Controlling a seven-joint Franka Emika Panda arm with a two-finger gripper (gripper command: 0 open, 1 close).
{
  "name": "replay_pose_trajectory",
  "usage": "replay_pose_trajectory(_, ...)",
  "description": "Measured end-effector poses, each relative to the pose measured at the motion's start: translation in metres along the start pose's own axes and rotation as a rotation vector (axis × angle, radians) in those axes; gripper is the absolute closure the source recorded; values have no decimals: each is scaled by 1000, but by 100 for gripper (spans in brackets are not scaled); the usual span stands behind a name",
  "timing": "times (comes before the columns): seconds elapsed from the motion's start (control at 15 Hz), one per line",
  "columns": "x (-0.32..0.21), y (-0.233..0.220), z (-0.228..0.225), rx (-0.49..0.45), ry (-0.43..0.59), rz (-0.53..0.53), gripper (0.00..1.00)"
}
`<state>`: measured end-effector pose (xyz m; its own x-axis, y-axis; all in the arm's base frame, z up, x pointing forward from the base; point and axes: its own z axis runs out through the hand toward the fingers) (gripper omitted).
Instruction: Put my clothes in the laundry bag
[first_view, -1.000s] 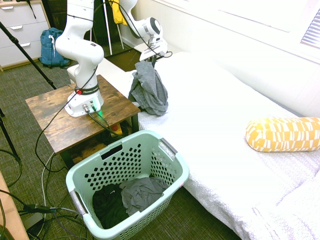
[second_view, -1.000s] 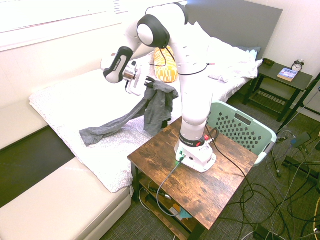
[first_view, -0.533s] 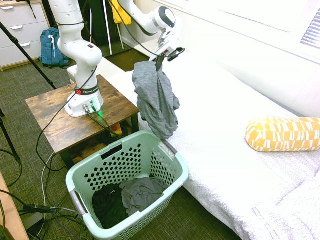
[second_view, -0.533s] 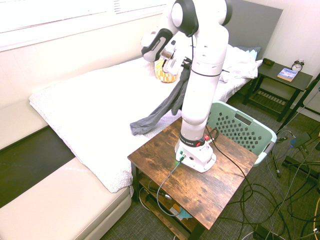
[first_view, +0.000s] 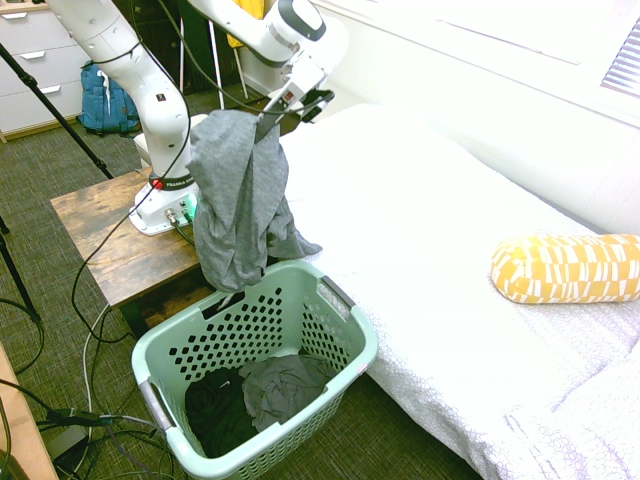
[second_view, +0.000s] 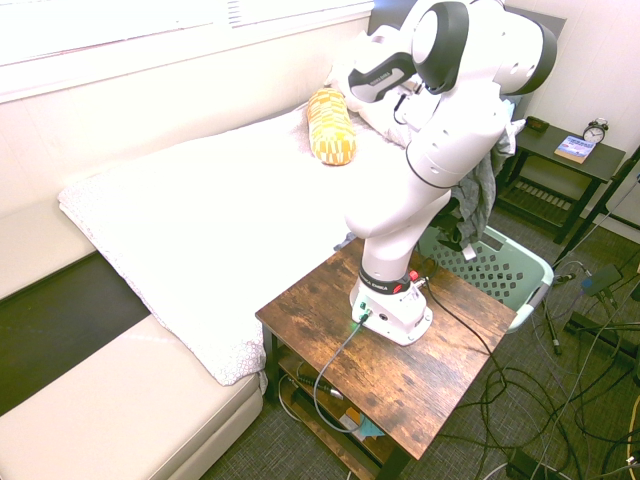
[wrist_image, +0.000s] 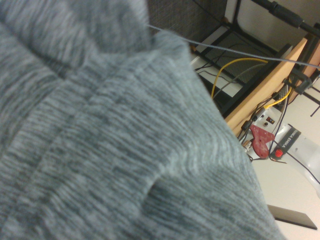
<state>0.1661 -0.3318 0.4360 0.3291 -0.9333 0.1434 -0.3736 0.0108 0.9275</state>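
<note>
The gray heathered garment has swung away from the bed. A second ago, the second exterior view shows a length of it trailing over the mattress; now it hangs in the tool, which is clenched on its upper folds. In the first exterior view its lower end reaches the mint-green laundry basket, overlapping the far rim at about 12 o'clock; whether they touch, I cannot tell. The basket has not moved and stands at 5 o'clock from the arm's base, near the wooden bench.

Only the first exterior view shows the black garment and the dark gray garment inside the basket, and the blue backpack at 11 o'clock. Only the second exterior view has the alarm clock and the book, both at 2 o'clock.

The arm hides the tool in the second exterior view, along with part of the hanging cloth. The yellow patterned bolster is cut off at 3 o'clock in the first. Blurred gray fabric fills most of the wrist view.
</note>
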Motion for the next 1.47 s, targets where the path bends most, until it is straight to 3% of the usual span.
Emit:
replay_pose_trajectory(0.13,13,-18,42,35,63,51,100)
replay_pose_trajectory(0.2,16,-28,61,53,67,73,0)
replay_pose_trajectory(0.6,25,-103,110,94,59,175,0)
replay_pose_trajectory(0.87,43,-117,122,102,54,189,0)
replay_pose_trajectory(1.0,51,-121,121,170,59,228,0)
replay_pose_trajectory(1.2,52,-142,62,365,123,226,0)
replay_pose_trajectory(1.47,-31,-206,-48,570,212,47,0)
